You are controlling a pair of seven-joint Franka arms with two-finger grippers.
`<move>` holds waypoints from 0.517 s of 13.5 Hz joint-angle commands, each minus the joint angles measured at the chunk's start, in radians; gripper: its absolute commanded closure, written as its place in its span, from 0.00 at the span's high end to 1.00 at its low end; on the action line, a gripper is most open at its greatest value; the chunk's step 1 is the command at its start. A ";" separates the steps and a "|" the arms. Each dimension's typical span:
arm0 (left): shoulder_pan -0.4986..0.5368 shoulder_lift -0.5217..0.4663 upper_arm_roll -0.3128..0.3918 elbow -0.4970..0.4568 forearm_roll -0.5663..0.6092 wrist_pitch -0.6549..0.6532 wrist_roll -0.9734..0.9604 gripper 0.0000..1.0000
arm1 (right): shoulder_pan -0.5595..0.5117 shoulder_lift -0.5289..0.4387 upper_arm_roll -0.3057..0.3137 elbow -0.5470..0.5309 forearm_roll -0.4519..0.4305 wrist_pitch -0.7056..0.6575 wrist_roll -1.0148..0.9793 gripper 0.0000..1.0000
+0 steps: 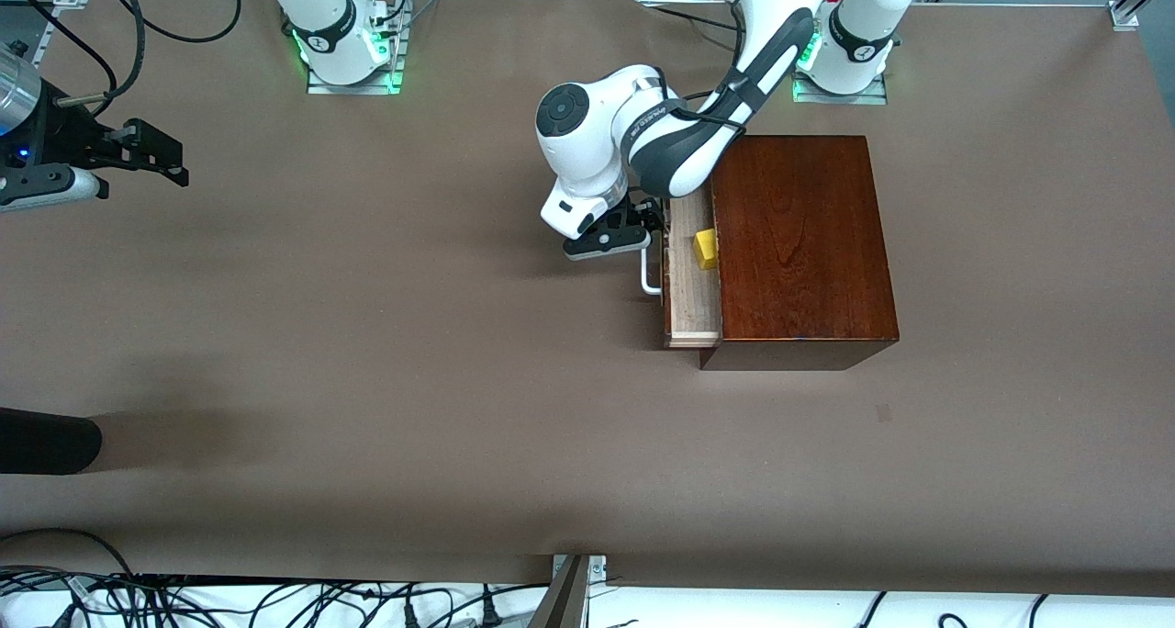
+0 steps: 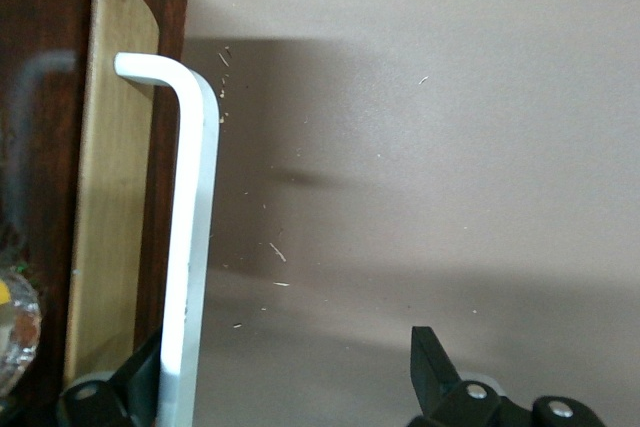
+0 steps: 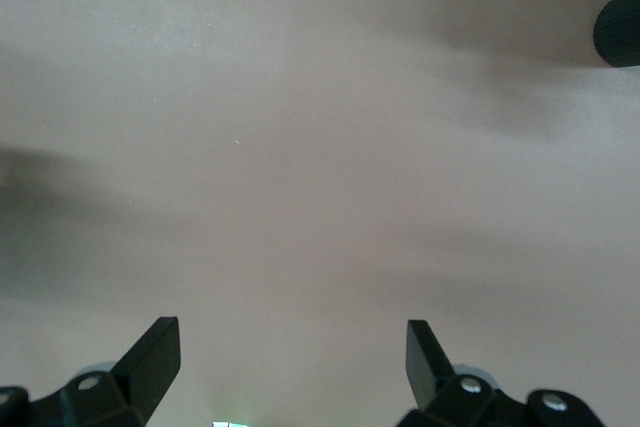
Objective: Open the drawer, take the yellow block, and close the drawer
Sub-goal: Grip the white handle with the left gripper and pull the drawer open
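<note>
The drawer [image 1: 690, 305] stands partly pulled out of the dark-brown wooden box [image 1: 799, 242], toward the right arm's end. The yellow block [image 1: 705, 248] lies in the pale tray, close to the box's opening. The white loop handle [image 1: 650, 274] also shows in the left wrist view [image 2: 190, 237] against the drawer's front [image 2: 40, 97]. My left gripper [image 1: 632, 233] is open at the handle [image 2: 285, 377]; one of its fingers [image 2: 135, 382] sits between handle and front, the other stands well clear. My right gripper [image 1: 170, 162] waits open and empty [image 3: 290, 357] over bare table at the right arm's end.
A dark rounded object [image 1: 46, 440] pokes in over the table's edge at the right arm's end, nearer the front camera; it also shows in the right wrist view [image 3: 618, 27]. Brown table [image 1: 413, 334] spreads wide between the two grippers.
</note>
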 commanded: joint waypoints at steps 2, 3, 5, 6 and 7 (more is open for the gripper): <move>-0.070 0.063 0.010 0.082 0.002 0.052 -0.064 1.00 | -0.012 0.004 0.003 0.011 0.000 -0.011 0.004 1.00; -0.076 0.064 0.012 0.091 0.002 0.052 -0.064 1.00 | -0.012 0.004 0.003 0.011 0.000 -0.011 0.004 1.00; -0.079 0.078 0.012 0.116 -0.007 0.052 -0.064 1.00 | -0.012 0.004 0.003 0.011 0.000 -0.011 0.004 1.00; -0.084 0.087 0.012 0.130 -0.020 0.052 -0.066 1.00 | -0.012 0.004 0.003 0.011 0.000 -0.011 0.004 1.00; -0.093 0.094 0.013 0.140 -0.020 0.052 -0.066 1.00 | -0.012 0.004 0.003 0.011 0.000 -0.011 0.004 1.00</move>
